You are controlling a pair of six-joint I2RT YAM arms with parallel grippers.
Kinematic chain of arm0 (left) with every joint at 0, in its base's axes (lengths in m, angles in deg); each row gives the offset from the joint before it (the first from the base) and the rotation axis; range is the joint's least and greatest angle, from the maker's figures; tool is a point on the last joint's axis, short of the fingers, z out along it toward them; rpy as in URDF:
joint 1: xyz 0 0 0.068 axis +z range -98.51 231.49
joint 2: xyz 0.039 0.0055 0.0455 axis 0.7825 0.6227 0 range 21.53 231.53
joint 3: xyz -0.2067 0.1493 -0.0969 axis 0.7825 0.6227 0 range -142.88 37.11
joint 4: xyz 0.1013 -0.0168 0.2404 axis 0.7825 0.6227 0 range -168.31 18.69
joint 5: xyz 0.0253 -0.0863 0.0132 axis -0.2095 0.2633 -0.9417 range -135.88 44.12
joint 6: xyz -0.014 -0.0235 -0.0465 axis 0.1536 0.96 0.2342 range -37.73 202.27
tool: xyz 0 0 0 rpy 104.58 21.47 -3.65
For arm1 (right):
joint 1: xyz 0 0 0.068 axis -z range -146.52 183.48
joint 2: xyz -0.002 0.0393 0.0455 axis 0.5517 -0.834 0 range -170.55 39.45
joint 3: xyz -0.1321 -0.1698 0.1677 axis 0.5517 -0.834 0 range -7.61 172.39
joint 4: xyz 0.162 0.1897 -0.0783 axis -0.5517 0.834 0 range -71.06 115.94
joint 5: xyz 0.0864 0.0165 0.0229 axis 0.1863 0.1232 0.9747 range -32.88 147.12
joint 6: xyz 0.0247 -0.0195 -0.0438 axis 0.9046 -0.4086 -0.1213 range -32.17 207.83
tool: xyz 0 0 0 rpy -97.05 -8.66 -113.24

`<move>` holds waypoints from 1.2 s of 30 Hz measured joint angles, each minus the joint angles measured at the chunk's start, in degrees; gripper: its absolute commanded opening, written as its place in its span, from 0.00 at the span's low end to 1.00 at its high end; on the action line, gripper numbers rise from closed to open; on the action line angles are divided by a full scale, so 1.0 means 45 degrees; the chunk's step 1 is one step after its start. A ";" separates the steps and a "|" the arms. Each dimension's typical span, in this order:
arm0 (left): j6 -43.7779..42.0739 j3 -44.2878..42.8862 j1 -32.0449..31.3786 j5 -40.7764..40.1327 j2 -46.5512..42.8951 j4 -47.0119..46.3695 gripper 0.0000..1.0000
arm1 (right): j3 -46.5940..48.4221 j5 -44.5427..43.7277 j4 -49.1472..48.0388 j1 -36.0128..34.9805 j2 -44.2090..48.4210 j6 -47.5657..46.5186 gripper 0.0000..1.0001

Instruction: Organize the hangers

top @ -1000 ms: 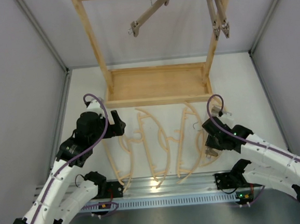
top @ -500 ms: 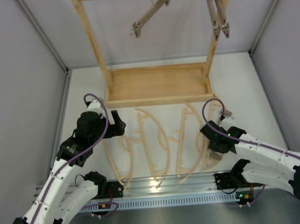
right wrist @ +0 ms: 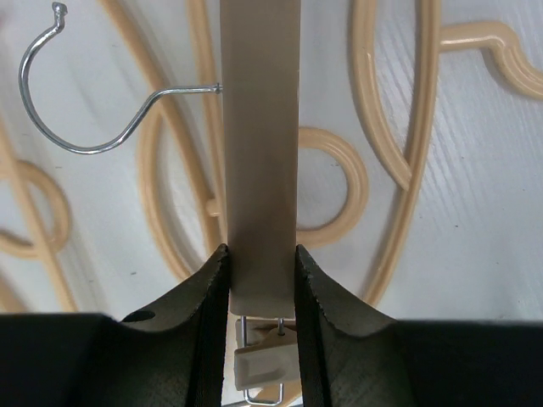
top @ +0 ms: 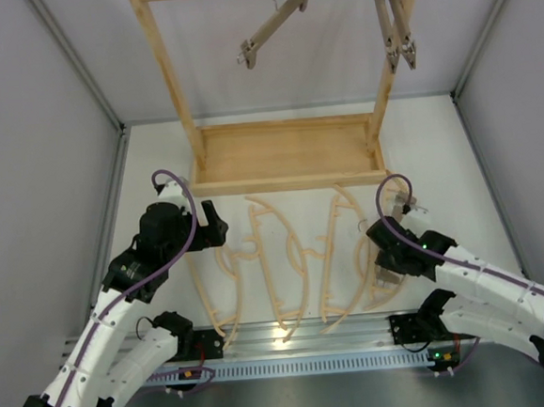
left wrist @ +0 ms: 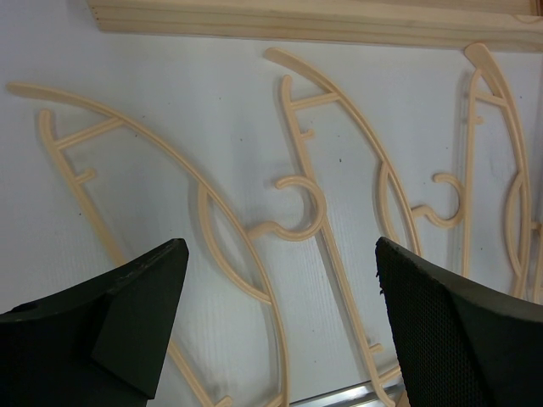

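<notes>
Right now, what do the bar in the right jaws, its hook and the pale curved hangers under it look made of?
Bar: probably wood with a matte brown-grey coat. It is flat and dull with no grain showing, so this is not certain.
Hook: bare metal wire, thin and shiny silver.
Curved hangers: pale, smooth and uniform. They could be wood or moulded plastic; the look leaves it open.
</notes>
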 measured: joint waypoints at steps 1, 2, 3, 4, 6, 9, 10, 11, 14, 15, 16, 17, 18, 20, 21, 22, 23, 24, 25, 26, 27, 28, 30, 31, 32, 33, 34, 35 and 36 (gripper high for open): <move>0.0000 -0.0005 0.0000 -0.0005 0.0000 0.0005 0.96 | 0.0214 0.0029 0.0083 0.0000 0.0199 -0.0019 0.00; 0.0000 -0.0005 0.0000 -0.0005 0.0000 0.0005 0.96 | 0.0486 0.0058 0.0151 0.0000 0.0379 -0.0073 0.00; 0.0000 -0.0005 0.0000 -0.0005 0.0000 0.0005 0.96 | 0.0763 0.0097 0.0165 0.0000 0.0539 -0.0117 0.00; 0.0005 -0.0005 0.0000 -0.0005 0.0000 0.0005 0.96 | 0.1035 0.0151 0.0170 0.0000 0.0690 -0.0189 0.00; 0.0000 0.0000 0.0000 -0.0005 0.0000 0.0005 0.96 | 0.1593 0.0311 0.0194 0.0000 0.0962 -0.0350 0.00; 0.0000 0.0000 0.0000 -0.0005 0.0000 0.0005 0.96 | 0.2380 0.0729 0.0155 0.0000 0.1229 -0.0631 0.00; 0.0005 0.0000 0.0000 -0.0005 0.0000 0.0005 0.96 | 0.2584 0.0937 0.0117 -0.0005 0.1282 -0.0709 0.00; 0.0005 0.0000 0.0000 -0.0005 0.0000 0.0005 0.96 | 0.2764 0.1205 0.0024 -0.0005 0.1336 -0.0801 0.00; 0.0000 0.0000 0.0000 -0.0005 0.0000 0.0005 0.96 | 0.3147 0.2317 -0.0578 -0.0005 0.1302 -0.1025 0.00; 0.0005 0.0000 0.0000 -0.0010 0.0000 0.0005 0.96 | 0.3240 0.2657 -0.0811 -0.0010 0.1195 -0.1073 0.00; 0.0005 0.0000 0.0000 -0.0010 0.0000 0.0005 0.96 | 0.3361 0.3177 -0.1224 -0.0039 0.1010 -0.1103 0.00; 0.0005 0.0000 0.0000 -0.0015 0.0000 0.0005 0.96 | 0.3458 0.3570 -0.1613 -0.0053 0.0811 -0.1107 0.00; 0.0005 -0.0005 0.0000 -0.0019 0.0000 0.0005 0.96 | 0.3580 0.4099 -0.2132 -0.0083 0.0432 -0.1098 0.00; 0.0005 0.0000 0.0000 -0.0049 0.0005 0.0005 0.96 | 0.4027 0.5119 -0.3152 -0.0228 -0.0476 -0.1073 0.00; 0.0005 0.0000 0.0000 -0.0058 0.0005 0.0005 0.96 | 0.4396 0.5479 -0.3585 -0.0359 -0.1039 -0.1064 0.00; 0.0005 0.0000 0.0000 -0.0058 0.0010 0.0005 0.96 | 0.4872 0.5780 -0.3895 -0.0529 -0.1617 -0.1078 0.00; 0.0005 0.0000 0.0000 -0.0058 0.0029 0.0000 0.96 | 0.5474 0.6028 -0.4104 -0.0699 -0.2200 -0.1088 0.00; 0.0005 0.0000 0.0000 -0.0068 0.0049 0.0005 0.96 | 0.6037 0.6188 -0.4352 -0.0831 -0.2647 -0.1088 0.00; 0.0005 0.0000 0.0000 -0.0078 0.0068 0.0000 0.96 | 0.6596 0.6305 -0.4648 -0.0933 -0.3016 -0.1083 0.00; 0.0005 0.0000 0.0000 -0.0102 0.0083 0.0005 0.96 | 0.7116 0.6324 -0.4809 -0.1001 -0.3279 -0.1064 0.00; 0.0005 0.0000 0.0000 -0.0112 0.0083 0.0005 0.96 | 0.7679 0.6309 -0.4945 -0.1044 -0.3473 -0.1054 0.00; 0.0005 0.0005 0.0000 -0.0117 0.0083 0.0005 0.96 | 0.8228 0.6246 -0.5061 -0.1054 -0.3614 -0.1035 0.00; 0.0005 0.0005 0.0000 -0.0117 0.0083 0.0005 0.96 | 0.9126 0.5780 -0.5391 -0.1054 -0.3687 -0.0918 0.00; 0.0005 0.0005 0.0000 -0.0121 0.0083 0.0005 0.96 | 0.9428 0.5508 -0.5552 -0.1054 -0.3682 -0.0831 0.00; 0.0005 0.0010 0.0000 -0.0121 0.0083 0.0005 0.96 | 0.9797 0.5163 -0.5688 -0.1054 -0.3687 -0.0767 0.00; 0.0005 0.0010 0.0000 -0.0121 0.0083 0.0005 0.96 | 1.0127 0.4833 -0.5804 -0.1054 -0.3691 -0.0719 0.00; 0.0005 0.0019 0.0000 -0.0126 0.0083 0.0005 0.96 | 1.0452 0.4532 -0.5901 -0.1044 -0.3716 -0.0665 0.00; 0.0005 0.0019 0.0000 -0.0121 0.0083 0.0005 0.96 | 1.0826 0.4328 -0.5921 -0.0991 -0.3827 -0.0627 0.00; 0.0005 0.0019 0.0000 -0.0121 0.0083 0.0005 0.96 | 1.1215 0.4226 -0.5955 -0.0899 -0.3997 -0.0612 0.00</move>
